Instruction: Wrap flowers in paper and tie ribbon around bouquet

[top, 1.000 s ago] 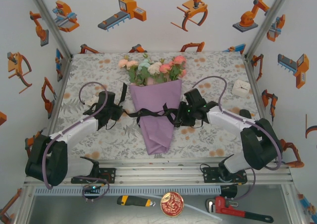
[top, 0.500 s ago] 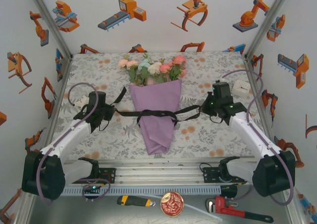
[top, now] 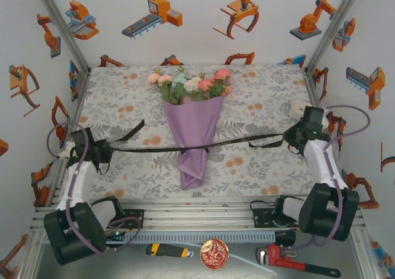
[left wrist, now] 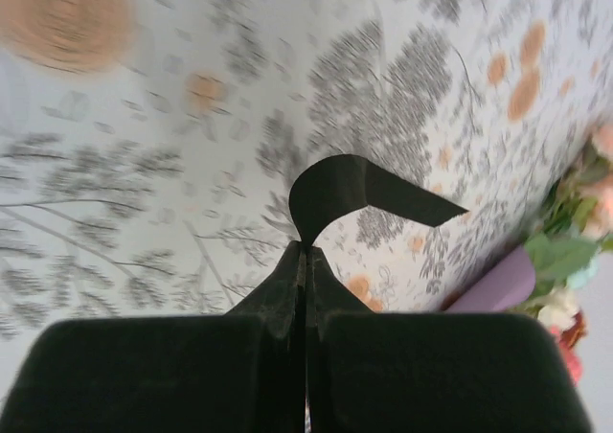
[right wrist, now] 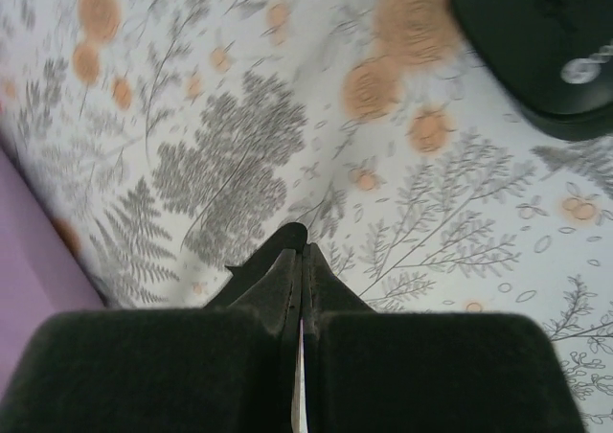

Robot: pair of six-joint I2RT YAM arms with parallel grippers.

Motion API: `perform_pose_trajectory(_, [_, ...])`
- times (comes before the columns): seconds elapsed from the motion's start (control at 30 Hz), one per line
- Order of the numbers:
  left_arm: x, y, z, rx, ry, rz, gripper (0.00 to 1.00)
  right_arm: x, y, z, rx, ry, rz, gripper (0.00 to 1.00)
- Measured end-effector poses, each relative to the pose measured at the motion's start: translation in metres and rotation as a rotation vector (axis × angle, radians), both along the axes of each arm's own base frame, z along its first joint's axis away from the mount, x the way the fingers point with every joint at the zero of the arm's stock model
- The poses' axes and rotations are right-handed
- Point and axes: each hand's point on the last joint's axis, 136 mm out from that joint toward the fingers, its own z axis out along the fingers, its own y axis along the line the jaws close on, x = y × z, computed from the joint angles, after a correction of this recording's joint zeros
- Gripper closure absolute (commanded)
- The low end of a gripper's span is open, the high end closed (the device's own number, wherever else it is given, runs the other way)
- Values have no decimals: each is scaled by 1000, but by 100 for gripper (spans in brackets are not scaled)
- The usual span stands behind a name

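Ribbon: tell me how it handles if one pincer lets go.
Probably floppy: the ribbon runs taut only between the left pincer and right pincer, while its free tail curls. Likely light: thin, narrow fabric. Released, it would probably sag at the bouquet.

The ribbon (top: 247, 140) stretched across the table (top: 259, 87) and the bouquet (top: 196, 128) block mid-table passage.

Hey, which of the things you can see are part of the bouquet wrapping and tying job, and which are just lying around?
In use: flowers; purple paper around their stems; black ribbon stretched across it, its ends pinched by left gripper and right gripper.

Lying about: white clock at the table's right edge; utility knife, round tin, red pipe wrench below its near edge.
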Motion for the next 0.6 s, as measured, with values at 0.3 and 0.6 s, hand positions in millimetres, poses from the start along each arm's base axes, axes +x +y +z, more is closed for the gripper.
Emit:
perform_pose_trajectory(0.3, [-36, 43, -21, -208, 0, 203, 100, -22, -64, -3, 220, -81, -325, 100])
perform_pose_trajectory(0.6, [5, 9, -1, -190, -106, -56, 52, 23, -28, 8, 296, -226, -129, 51])
